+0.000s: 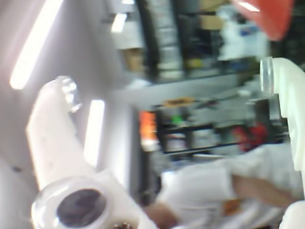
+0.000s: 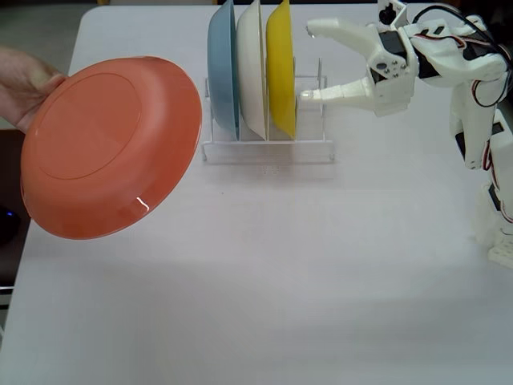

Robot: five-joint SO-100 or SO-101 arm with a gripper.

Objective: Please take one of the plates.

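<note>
While a human hand (image 2: 26,87) grips its left rim, the orange plate (image 2: 111,146) hangs tilted above the table's (image 2: 321,273) left side in the fixed view, underside toward the camera; being round, it has no long axis. We see the rack (image 2: 268,151) with blue (image 2: 221,72), white (image 2: 249,68) and yellow (image 2: 280,68) plates upright only in that view. Our gripper (image 2: 308,62) sits just right of the yellow plate, jaws spread wide, grasping nothing. Blurred, the wrist view shows both fingers (image 1: 50,138) and an orange-red edge at its top, perhaps the plate.
</note>
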